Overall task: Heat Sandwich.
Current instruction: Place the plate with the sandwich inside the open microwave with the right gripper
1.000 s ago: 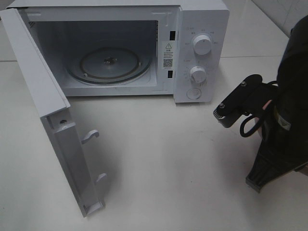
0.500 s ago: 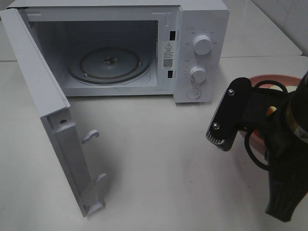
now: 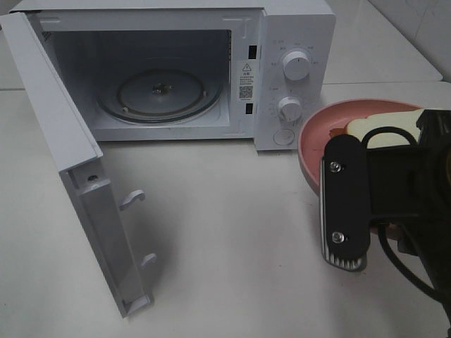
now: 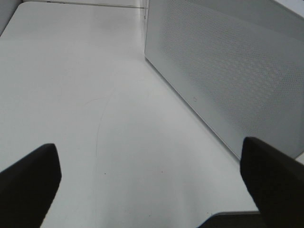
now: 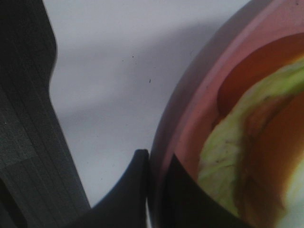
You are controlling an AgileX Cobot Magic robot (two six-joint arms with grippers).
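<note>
The right fingers (image 5: 137,190) are pinched on the rim of a pink plate (image 5: 199,104), one tip on the outside of the rim and the other just inside it. On the plate lies the sandwich (image 5: 223,156), its pale green lettuce and reddish filling close to the clamped edge. From the high camera the sandwich (image 3: 380,130) shows as a slice of white bread with a tan crust, partly hidden behind the black right arm (image 3: 345,204) that reaches in from the right edge. The plate (image 3: 313,141) sits just right of the microwave (image 3: 296,28), its rim near the lower corner of the control panel and apart from it.

The left fingers (image 4: 28,185) are spread wide and hold nothing. They hang over the bare white worktop (image 4: 95,95), beside a white panel with a fine dotted pattern (image 4: 228,71); it may be the outer face of the door, though this close view does not settle it.

The microwave stands at the back of the worktop (image 3: 232,232). Its door (image 3: 63,141) is swung fully open to the left, with two latch hooks sticking out of its free edge. The glass turntable (image 3: 158,91) inside carries nothing. Two round knobs (image 3: 296,65) sit one above the other on the panel.
</note>
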